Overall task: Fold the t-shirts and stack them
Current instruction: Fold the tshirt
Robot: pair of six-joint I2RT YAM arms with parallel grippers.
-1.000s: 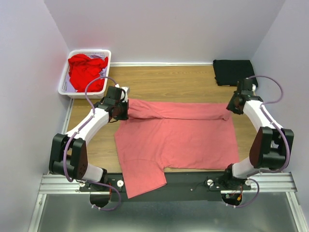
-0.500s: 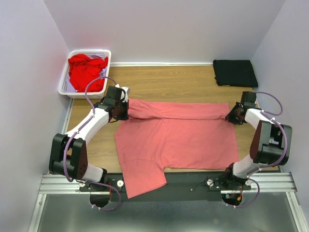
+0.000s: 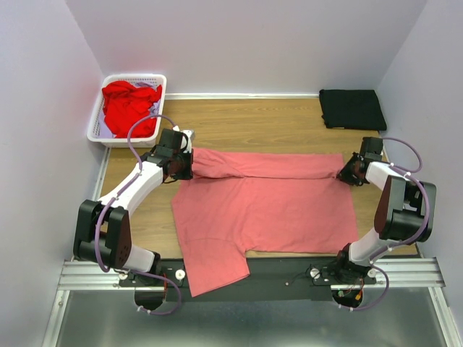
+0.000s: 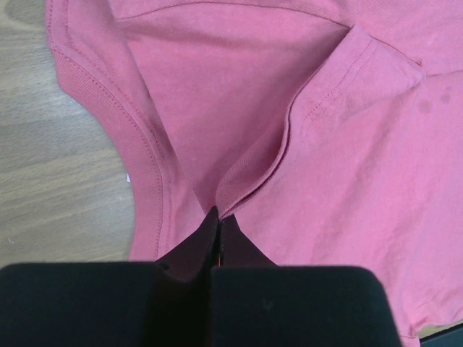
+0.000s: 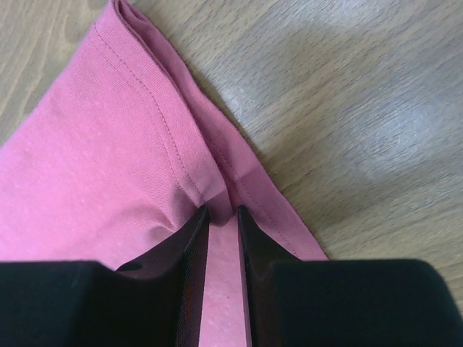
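1. Salmon-pink t-shirt (image 3: pixel 268 206) lies spread flat on the table (image 3: pixel 253 123), its far edge doubled over.
2. Your left gripper (image 4: pixel 217 218) is pinched tight on the far-left fold.
3. Your right gripper (image 5: pixel 221 213) clamps the far-right hem, jaws slightly apart around the cloth.
4. Holding both far corners likely lets you carry the fold evenly.

The wooden table (image 3: pixel 275 119) carries three things. A salmon-pink t-shirt (image 3: pixel 268 210) lies spread flat across its middle, the far edge folded over on itself and one near corner reaching past the table's near edge. Beyond the shirt's right end, in the far right corner, lies a folded black t-shirt (image 3: pixel 352 108). Beyond its left end, in the far left corner, stands a white lattice basket (image 3: pixel 134 76).
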